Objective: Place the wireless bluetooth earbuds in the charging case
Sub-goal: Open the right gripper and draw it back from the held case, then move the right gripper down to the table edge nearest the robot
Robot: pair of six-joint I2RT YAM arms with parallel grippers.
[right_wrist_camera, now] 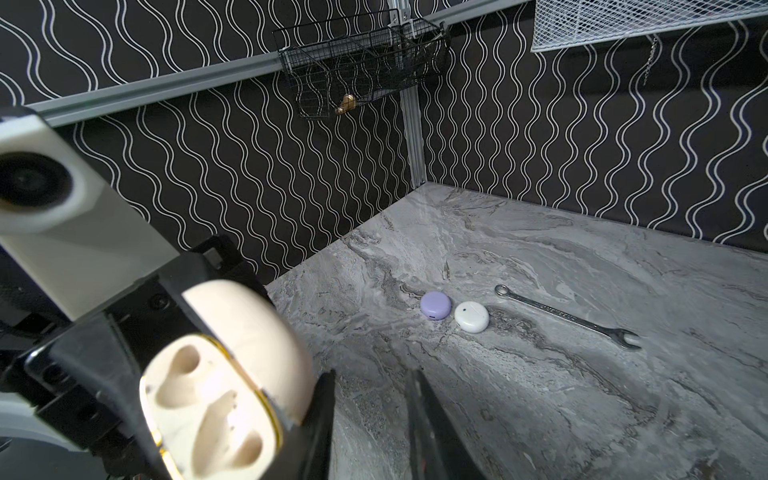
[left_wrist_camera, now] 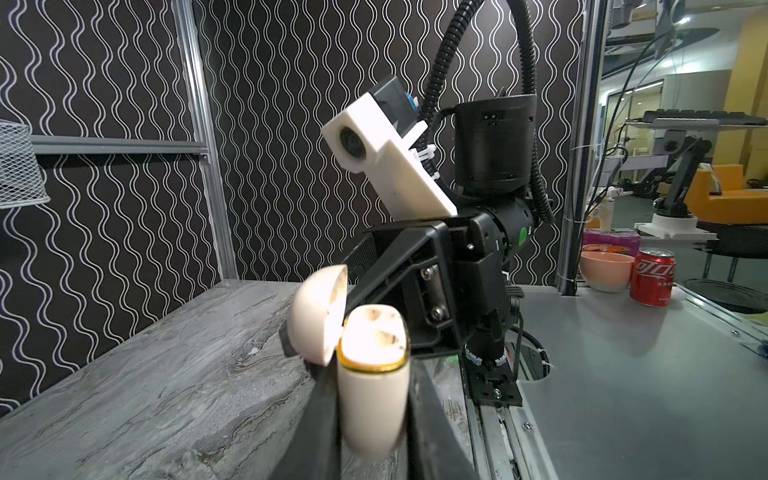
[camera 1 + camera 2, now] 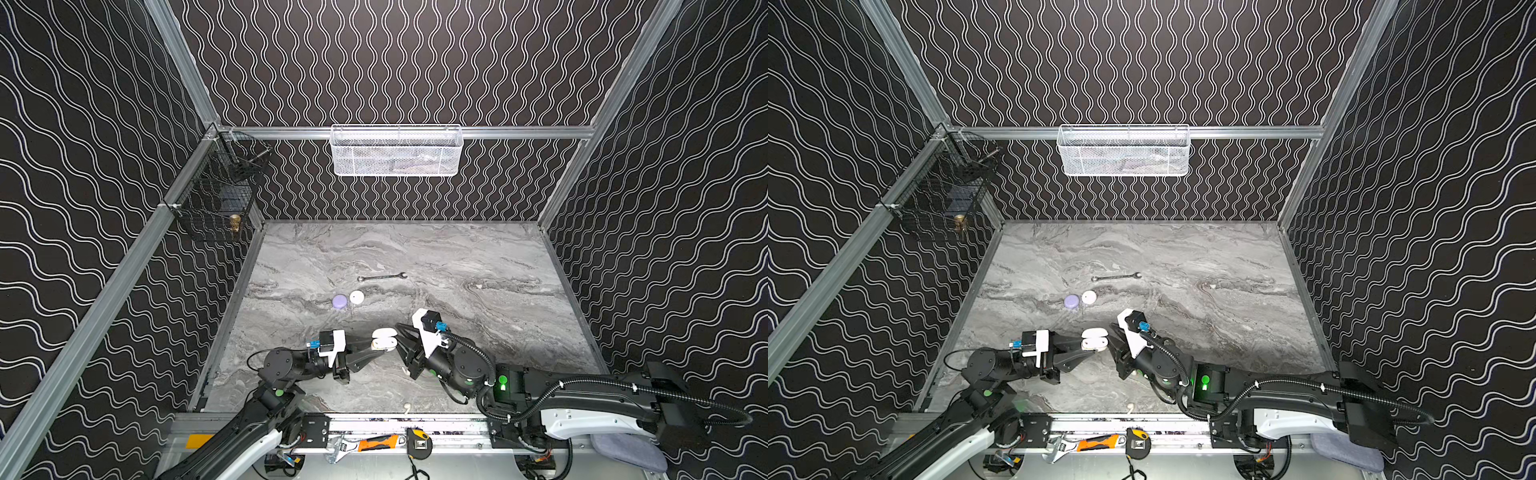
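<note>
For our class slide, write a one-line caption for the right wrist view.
Open cream charging case held close; lavender case, white case and wrench lie beyond.
</note>
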